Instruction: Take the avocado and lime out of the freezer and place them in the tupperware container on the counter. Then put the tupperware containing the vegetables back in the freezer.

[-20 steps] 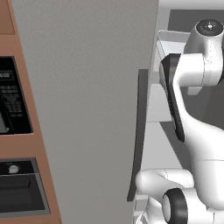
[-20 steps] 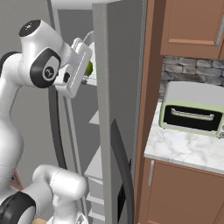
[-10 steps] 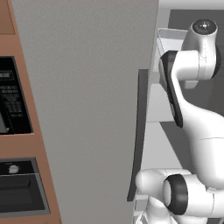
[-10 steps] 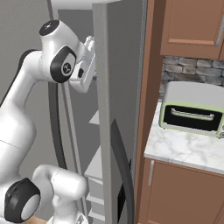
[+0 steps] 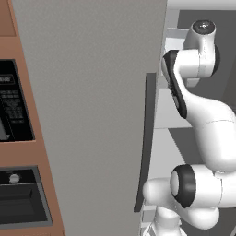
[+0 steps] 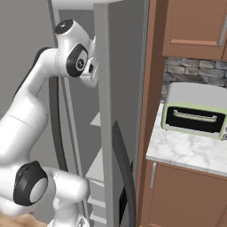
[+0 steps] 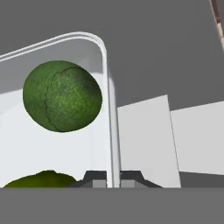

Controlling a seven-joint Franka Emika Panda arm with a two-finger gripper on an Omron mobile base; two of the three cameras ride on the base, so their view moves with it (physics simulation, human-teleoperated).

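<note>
Tupperware container (image 7: 103, 87) wall pinched in end effector (image 7: 113, 178), avocado (image 7: 62, 96) inside; toaster oven (image 6: 195, 111) aside.

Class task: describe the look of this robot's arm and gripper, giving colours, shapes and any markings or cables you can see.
The arm is built of smooth, glossy white rounded links joined by dark grey to black collars, with round caps at the joints. A black panel runs along one link in the left base view. The gripper has two small dark grey finger tips. No cables are visible, but small markings show on the dark joint caps.
</note>
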